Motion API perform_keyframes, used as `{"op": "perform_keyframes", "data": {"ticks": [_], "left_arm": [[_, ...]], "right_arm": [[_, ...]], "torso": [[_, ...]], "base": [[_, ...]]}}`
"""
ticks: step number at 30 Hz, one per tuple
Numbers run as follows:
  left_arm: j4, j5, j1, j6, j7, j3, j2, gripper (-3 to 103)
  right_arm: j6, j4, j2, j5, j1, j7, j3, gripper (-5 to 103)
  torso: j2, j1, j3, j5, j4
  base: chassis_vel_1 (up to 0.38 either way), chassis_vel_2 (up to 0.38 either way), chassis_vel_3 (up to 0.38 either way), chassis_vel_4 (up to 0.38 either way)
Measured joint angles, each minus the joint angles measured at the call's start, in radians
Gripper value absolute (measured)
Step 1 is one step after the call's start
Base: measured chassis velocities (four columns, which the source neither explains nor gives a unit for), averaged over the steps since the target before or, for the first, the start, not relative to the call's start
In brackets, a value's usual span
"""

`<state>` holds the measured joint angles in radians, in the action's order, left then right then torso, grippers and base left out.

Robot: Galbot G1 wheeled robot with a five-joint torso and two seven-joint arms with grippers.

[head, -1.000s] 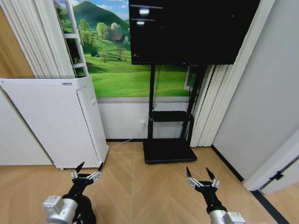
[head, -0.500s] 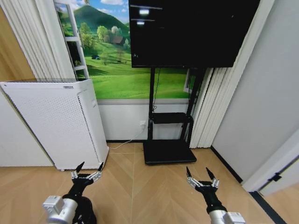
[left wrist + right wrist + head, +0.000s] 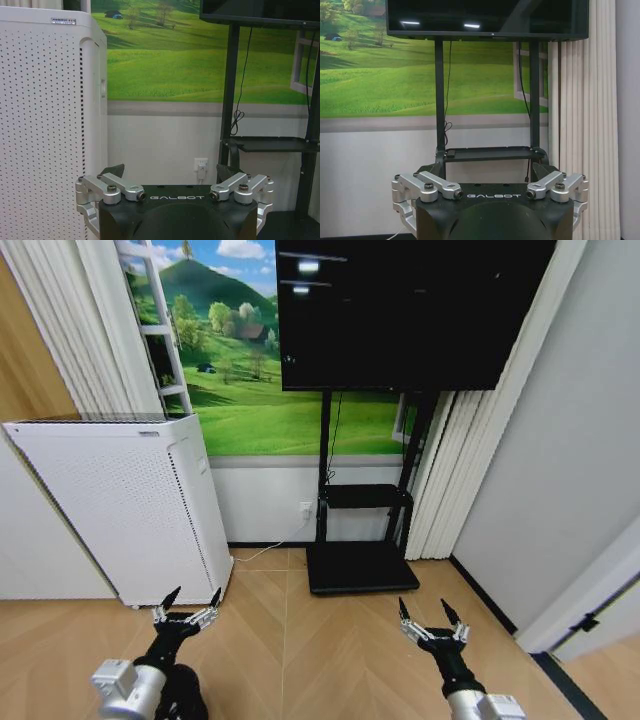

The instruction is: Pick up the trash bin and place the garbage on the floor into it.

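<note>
The trash bin and the garbage are out of view. My left gripper (image 3: 194, 598) hangs low at the left over the wood floor, open with nothing between its fingers, close in front of the white air purifier (image 3: 120, 505). My right gripper (image 3: 423, 610) hangs low at the right, also open and empty, pointing toward the TV stand (image 3: 362, 565). The left wrist view shows the left gripper (image 3: 172, 174) facing the purifier (image 3: 45, 125) and the wall. In the right wrist view the right gripper (image 3: 485, 171) faces the stand's shelf (image 3: 490, 152).
A large black TV (image 3: 410, 305) on a black stand with a flat base stands against the landscape-mural wall. White curtains (image 3: 445, 460) hang to its right, next to a grey wall and door frame (image 3: 590, 610). Bare herringbone floor (image 3: 300, 640) lies between the grippers.
The whole head picture has shifted slightly downward, so the camera has moved. Both grippers keep their places and stay open.
</note>
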<state>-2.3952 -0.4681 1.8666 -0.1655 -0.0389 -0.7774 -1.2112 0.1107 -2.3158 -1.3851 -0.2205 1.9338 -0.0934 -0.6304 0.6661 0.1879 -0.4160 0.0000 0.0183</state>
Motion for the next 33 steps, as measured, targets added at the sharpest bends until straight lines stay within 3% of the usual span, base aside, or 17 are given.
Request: {"op": "perform_keyframes", "data": {"ticks": [33], "left_arm": [[0.0,0.0,0.0,0.0,0.0,0.0,0.0,100]], "right_arm": [[0.0,0.0,0.0,0.0,0.0,0.0,0.0,100]], "torso": [[0.146,0.064,-0.083,0.0,0.0]], "base": [[0.0,0.0,0.0,0.0]]}}
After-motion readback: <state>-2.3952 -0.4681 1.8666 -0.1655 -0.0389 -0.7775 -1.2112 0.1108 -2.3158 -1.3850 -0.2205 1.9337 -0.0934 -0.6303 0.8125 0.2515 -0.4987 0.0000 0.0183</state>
